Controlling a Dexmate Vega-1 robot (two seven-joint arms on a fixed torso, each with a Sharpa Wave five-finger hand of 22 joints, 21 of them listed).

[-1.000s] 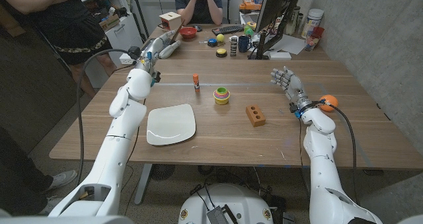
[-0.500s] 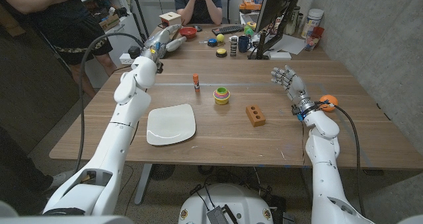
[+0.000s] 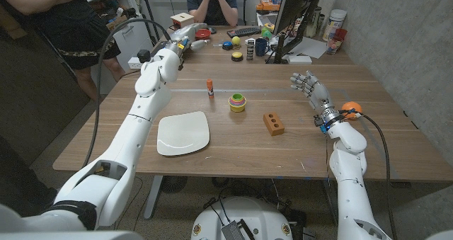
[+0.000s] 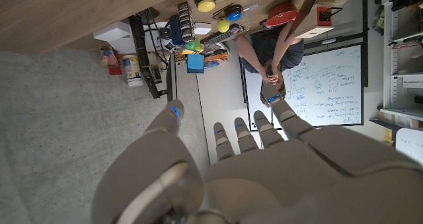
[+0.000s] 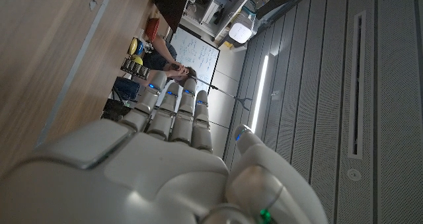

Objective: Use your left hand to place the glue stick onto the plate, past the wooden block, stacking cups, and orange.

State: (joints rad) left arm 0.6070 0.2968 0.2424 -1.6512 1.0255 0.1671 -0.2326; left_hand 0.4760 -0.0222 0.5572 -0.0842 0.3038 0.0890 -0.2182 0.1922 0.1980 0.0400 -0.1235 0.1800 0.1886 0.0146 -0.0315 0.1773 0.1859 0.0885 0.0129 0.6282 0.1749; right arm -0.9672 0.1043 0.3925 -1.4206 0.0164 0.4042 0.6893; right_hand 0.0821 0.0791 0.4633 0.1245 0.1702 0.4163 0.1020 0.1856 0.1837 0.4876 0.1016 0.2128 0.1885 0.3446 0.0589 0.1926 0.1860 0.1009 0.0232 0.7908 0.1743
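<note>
The glue stick (image 3: 209, 88), orange-capped and upright, stands on the table behind the white plate (image 3: 184, 133). To its right sit the stacking cups (image 3: 237, 102) and, nearer the front, the wooden block (image 3: 273, 122). The orange (image 3: 352, 109) lies at the table's right, just behind my right wrist. My left hand (image 3: 185, 36) is raised over the far left part of the table, well behind the glue stick, fingers spread and holding nothing; its fingers (image 4: 243, 135) stretch out in the left wrist view. My right hand (image 3: 307, 86) stands open above the table's right side, its fingers (image 5: 177, 108) apart.
A person (image 3: 212, 3) sits at the far end of the table and another stands at the far left. A monitor (image 3: 289, 17), a red bowl (image 3: 202, 35), a wooden box (image 3: 182, 20) and small items crowd the far end.
My left arm has swung up and to the right, carrying the hand farther toward the far end of the table. The right hand has barely moved. The objects stay where they were.
</note>
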